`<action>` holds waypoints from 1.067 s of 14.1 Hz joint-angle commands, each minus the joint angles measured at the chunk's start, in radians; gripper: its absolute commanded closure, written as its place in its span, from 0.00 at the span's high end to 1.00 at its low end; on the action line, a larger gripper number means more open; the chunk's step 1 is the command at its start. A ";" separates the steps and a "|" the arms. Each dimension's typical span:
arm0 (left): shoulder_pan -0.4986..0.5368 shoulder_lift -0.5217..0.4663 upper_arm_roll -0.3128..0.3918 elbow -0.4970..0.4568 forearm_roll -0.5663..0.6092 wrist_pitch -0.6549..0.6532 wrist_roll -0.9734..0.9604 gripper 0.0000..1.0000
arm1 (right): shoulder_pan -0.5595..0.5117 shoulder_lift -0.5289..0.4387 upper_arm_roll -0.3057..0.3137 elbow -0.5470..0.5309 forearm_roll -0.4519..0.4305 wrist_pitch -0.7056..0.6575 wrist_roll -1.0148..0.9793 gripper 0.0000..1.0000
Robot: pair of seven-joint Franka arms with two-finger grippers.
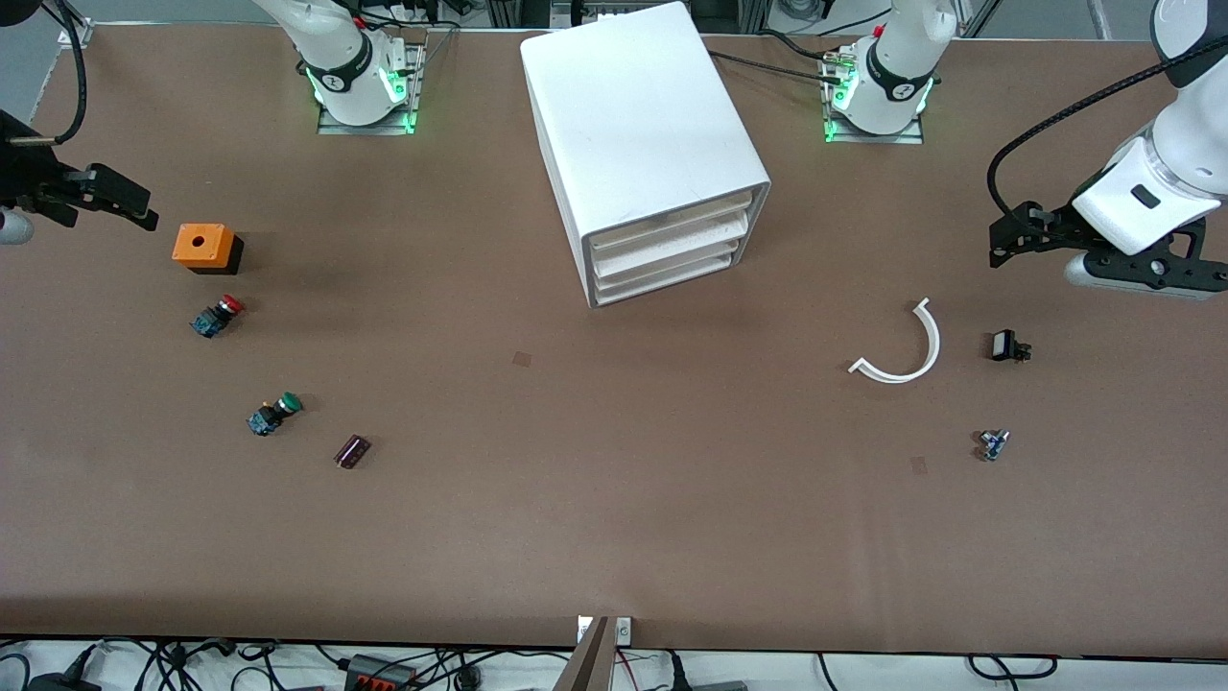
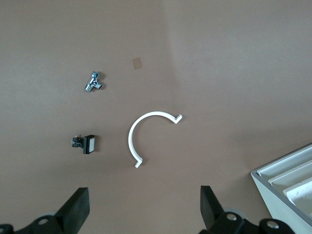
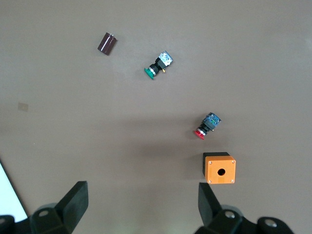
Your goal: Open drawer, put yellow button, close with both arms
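Near the surface's front edge, toward the left arm's end, lies a small metal part point(image 1: 993, 444). Toward the right arm's end lie a capacitor point(image 1: 351, 451) and a green button point(image 1: 275, 413). Farther in are a black switch point(image 1: 1007, 345), a white arc point(image 1: 902, 350), a red button point(image 1: 217, 315) and an orange box point(image 1: 204, 248).

No yellow button shows anywhere. It may be inside the cabinet point(image 1: 652, 154), whose three drawers point(image 1: 667, 251) all sit flush. Or the orange box may be what is meant, and it lies out by the right arm's end. The scene fits both.

The left pincer point(image 2: 144, 209) hangs wide open over the surface near the switch. The right pincer point(image 3: 141, 204) hangs wide open over the edge at its arm's end, near the box.

In my judgement the cabinet looks light and stands askew. Any drawer move should run straight along its slanted line, with the second arm bracing the case.
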 commanded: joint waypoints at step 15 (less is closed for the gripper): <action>-0.007 -0.019 -0.001 -0.001 -0.002 0.007 0.032 1.00 | -0.012 -0.034 0.012 -0.042 -0.012 0.005 -0.021 1.00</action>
